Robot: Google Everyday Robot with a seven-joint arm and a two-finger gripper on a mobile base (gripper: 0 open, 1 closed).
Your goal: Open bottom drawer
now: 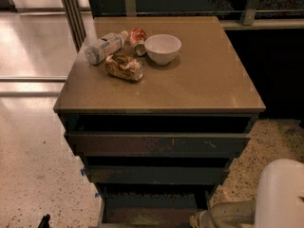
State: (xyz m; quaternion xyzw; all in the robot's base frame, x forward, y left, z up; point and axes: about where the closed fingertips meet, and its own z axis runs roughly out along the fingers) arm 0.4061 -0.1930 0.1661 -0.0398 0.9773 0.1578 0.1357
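The bottom drawer is the lowest of three in a dark cabinet. It stands pulled out toward me, showing its reddish-brown inner floor and dark sides, and its front is cut off by the lower edge of the view. My gripper is at the drawer's right front corner, at the end of a pale arm that reaches in from the right. Where it touches the drawer is hidden.
Above are the middle drawer front and the wide top drawer front. The tan cabinet top carries a white bowl, a plastic bottle, and two crushed cans. The robot's white body is at lower right, above speckled floor.
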